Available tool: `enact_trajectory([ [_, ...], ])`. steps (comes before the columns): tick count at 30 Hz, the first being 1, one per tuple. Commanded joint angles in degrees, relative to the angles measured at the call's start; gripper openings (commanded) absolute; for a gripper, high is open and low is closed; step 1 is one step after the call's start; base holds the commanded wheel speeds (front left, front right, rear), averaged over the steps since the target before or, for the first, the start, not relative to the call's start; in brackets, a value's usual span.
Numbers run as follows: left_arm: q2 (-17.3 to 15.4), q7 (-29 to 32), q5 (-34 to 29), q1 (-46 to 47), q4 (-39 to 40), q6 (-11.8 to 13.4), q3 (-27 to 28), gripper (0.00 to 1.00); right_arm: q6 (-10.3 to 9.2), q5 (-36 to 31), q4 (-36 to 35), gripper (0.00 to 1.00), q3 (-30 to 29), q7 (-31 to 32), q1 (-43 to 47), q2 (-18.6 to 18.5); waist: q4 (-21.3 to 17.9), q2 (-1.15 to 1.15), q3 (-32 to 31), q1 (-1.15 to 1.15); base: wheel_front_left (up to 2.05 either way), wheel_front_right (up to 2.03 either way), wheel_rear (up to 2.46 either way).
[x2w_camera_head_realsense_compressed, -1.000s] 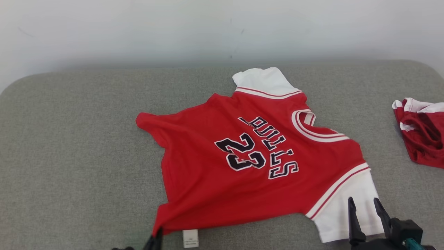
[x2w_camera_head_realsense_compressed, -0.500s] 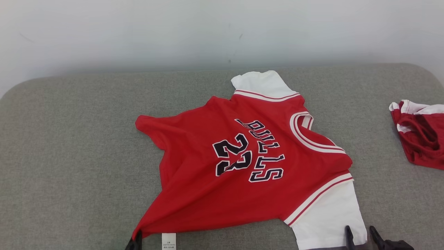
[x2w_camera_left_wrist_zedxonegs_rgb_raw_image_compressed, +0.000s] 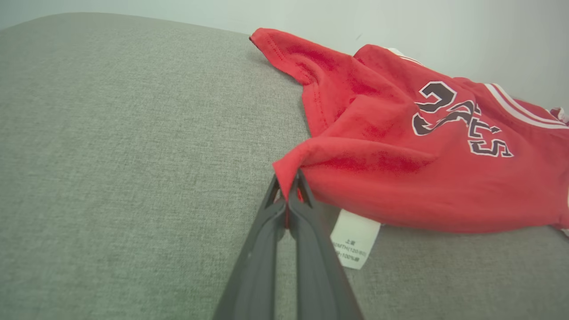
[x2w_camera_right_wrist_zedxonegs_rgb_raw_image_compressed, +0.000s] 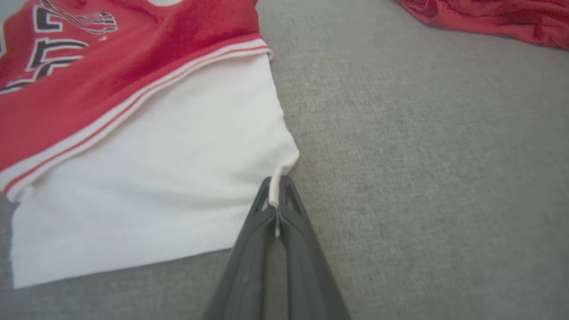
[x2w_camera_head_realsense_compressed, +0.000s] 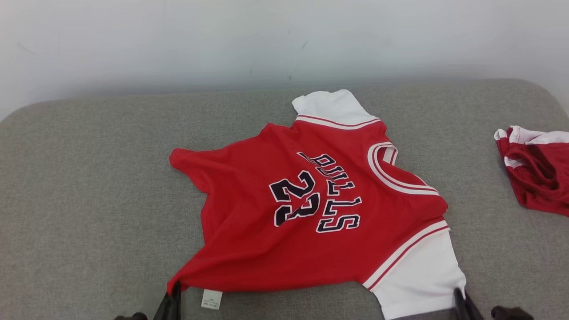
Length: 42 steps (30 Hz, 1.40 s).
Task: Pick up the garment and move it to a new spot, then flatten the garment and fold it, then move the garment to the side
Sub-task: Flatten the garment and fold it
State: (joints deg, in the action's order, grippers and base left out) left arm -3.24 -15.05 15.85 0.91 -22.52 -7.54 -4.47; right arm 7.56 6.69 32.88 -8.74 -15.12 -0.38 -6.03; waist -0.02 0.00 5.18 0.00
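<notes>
The garment [x2w_camera_head_realsense_compressed: 275, 231] is a red jersey with white sleeves and dark "BULLS 23" lettering, spread face up on the grey cushion. My left gripper [x2w_camera_head_realsense_compressed: 174, 291] is shut on its near red hem corner; in the left wrist view the red cloth [x2w_camera_left_wrist_zedxonegs_rgb_raw_image_compressed: 400, 178] is pinched at my gripper [x2w_camera_left_wrist_zedxonegs_rgb_raw_image_compressed: 288, 186]. My right gripper [x2w_camera_head_realsense_compressed: 458, 293] is shut on the edge of the near white sleeve [x2w_camera_head_realsense_compressed: 418, 280]. The right wrist view shows the white sleeve [x2w_camera_right_wrist_zedxonegs_rgb_raw_image_compressed: 155, 178] bunched between the tips of my gripper [x2w_camera_right_wrist_zedxonegs_rgb_raw_image_compressed: 276, 189].
A second red and white piece of clothing [x2w_camera_head_realsense_compressed: 535, 171] lies crumpled at the right edge of the cushion [x2w_camera_head_realsense_compressed: 89, 186]. A white care label [x2w_camera_head_realsense_compressed: 211, 298] hangs from the jersey's hem. A pale wall rises behind the cushion.
My right gripper has gone from open over the white sleeve to shut on its edge. The jersey has shifted slightly left, held at its hem corner by my left gripper.
</notes>
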Motion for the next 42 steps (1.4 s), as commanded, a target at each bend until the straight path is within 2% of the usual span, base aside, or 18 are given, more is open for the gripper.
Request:
enact_trajectory([
  [1, 0.0, -0.2, -0.5, 0.2, 0.9, 0.1, 0.2, 0.00, -0.18, 0.9, -1.8, 0.00, 0.1, 0.0, -1.3, -0.1, -0.1, 0.00, -0.2, 0.00, 0.00, 0.00, 0.00],
  [4, -0.8, -0.2, -0.9, 1.1, 3.4, 0.1, -0.3, 0.00, -0.18, 3.4, -7.4, 0.00, 0.5, 0.0, -2.6, 0.0, -0.2, 0.00, -0.9, 0.00, 0.00, 0.00, 0.00],
  [9, -4.3, -0.2, -1.0, 4.3, 8.5, 0.1, -1.8, 0.00, -0.17, 8.9, -17.6, 0.00, 2.3, 0.0, -7.8, 0.1, -0.7, 0.00, -3.0, 0.00, 0.00, 0.00, 0.00],
  [15, -11.7, -0.2, -1.7, 11.8, 13.5, 0.1, -2.8, 0.00, -0.18, 13.2, -25.5, 0.00, 4.7, 0.0, -17.8, -2.7, -1.2, 0.00, -4.8, 0.00, 0.00, 0.00, 0.00],
  [19, -17.4, -0.2, -2.1, 19.2, 14.2, 0.1, -3.6, 0.00, -0.17, 13.7, -27.3, 0.00, 5.4, 0.0, -25.0, -5.7, -1.2, 0.00, -5.5, 0.00, 0.00, 0.00, 0.00],
  [22, -21.3, -0.2, -2.2, 24.8, 13.8, 0.1, -4.1, 0.00, -0.18, 13.3, -27.6, 0.00, 6.1, 0.0, -30.3, -8.2, -1.0, 0.00, -5.9, 0.00, 0.00, 0.00, 0.00],
  [23, -21.3, -0.2, -2.2, 24.8, 13.8, 0.1, -4.1, 0.00, -0.18, 13.3, -27.6, 0.00, 6.1, 0.0, -30.3, -8.2, -1.0, 0.00, -5.9, 0.00, 0.00, 0.00, 0.00],
  [26, -24.6, -0.2, -2.5, 30.2, 12.1, 0.1, -5.0, 0.00, -0.18, 12.4, -27.2, 0.00, 7.2, 0.0, -35.3, -10.5, -1.0, 0.00, -6.0, 0.00, 0.00, 0.00, 0.00],
  [33, -29.8, 0.3, -1.9, 42.3, 6.5, 0.1, -9.4, 0.00, -0.18, 11.4, -20.6, 0.00, 11.7, 0.0, -46.2, -14.6, -0.8, 0.00, -2.8, 0.00, 0.00, 0.00, 0.00],
  [38, -30.8, 3.4, -1.2, 51.2, 1.8, 0.1, -13.1, 0.00, -0.18, 10.5, -13.2, 0.00, 14.0, 0.3, -55.6, -16.4, -0.3, 0.00, 5.0, 0.00, 0.00, 0.00, 0.00],
  [42, -30.0, 4.3, -1.1, 58.4, -2.8, 0.1, -15.4, 0.00, -0.18, 8.2, -7.3, 0.00, 14.3, 0.2, -64.4, -17.3, 0.1, 0.00, 12.7, 0.00, 0.00, 0.00, 0.00],
])
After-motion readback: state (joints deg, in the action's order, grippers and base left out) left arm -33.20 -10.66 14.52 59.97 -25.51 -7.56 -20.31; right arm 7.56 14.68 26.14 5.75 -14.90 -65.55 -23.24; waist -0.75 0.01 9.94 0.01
